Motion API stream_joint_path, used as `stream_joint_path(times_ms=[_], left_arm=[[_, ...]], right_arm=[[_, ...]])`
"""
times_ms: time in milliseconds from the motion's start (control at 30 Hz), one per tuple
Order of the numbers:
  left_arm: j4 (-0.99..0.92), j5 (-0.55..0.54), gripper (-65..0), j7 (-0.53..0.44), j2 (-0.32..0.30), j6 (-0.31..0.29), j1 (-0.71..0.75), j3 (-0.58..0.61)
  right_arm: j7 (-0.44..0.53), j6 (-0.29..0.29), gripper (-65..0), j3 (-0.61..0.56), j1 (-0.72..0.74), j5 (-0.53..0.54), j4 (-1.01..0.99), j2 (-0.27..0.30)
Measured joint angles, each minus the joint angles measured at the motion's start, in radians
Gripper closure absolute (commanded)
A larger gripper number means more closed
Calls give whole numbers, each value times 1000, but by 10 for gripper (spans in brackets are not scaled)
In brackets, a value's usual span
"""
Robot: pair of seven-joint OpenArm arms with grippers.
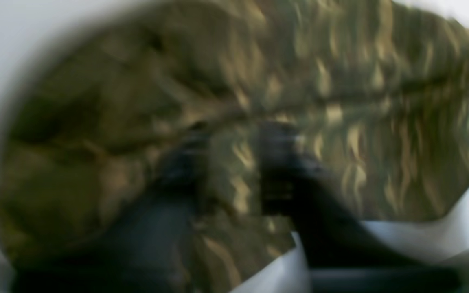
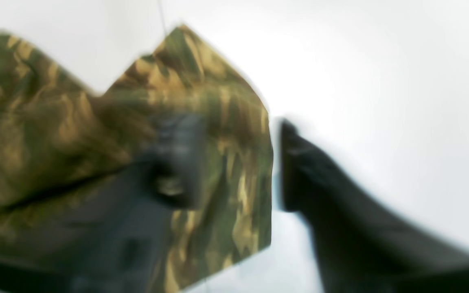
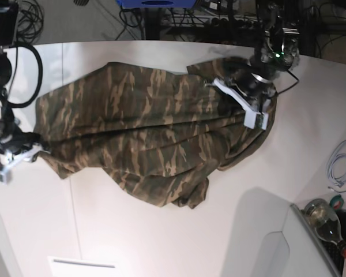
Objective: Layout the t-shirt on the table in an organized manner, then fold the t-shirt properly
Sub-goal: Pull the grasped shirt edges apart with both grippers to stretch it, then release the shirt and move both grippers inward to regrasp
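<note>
The camouflage t-shirt lies spread and wrinkled across the white table, with a bunched fold at its front. My left gripper is over the shirt's right end. In the blurred left wrist view, that gripper is closing, with a strip of the t-shirt visible between its dark fingers. My right gripper is at the shirt's left edge. In the right wrist view its jaws stand apart: one finger is over the t-shirt, the other over bare table, with the shirt's edge between them.
A glass bottle and a white cable lie past the table's right edge. Cables and a blue object sit behind the table. A raised white panel stands at the front right.
</note>
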Motion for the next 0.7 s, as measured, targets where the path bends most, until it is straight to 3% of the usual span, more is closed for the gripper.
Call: stream_joint_path(times_ms=[33,100,200,400,600,700], left_arm=[[-28,10,0,6,2,23,0,5],[-69,42,0,0,26,56,8,-16],[-142,116,0,0,53,162,-1,-45],[-302,224,0,-16,40,175,-154,-49],[-583,270,0,-33,42,177,-446,-45],[-749,271,0,-20,32,184,-608,14]], right_arm=[[8,-1,0,-41,27,-28,-40,2],[67,2,-18,-122,62,-80,-103,-9],[122,8,-6,-232,122,-135,-241,-18],[180,-20,0,-371,193,-179,-465,-52],[179,-53,0,-435,118,-219,-377,-93],[163,-50,0,-493,66,-216,-297,-132]])
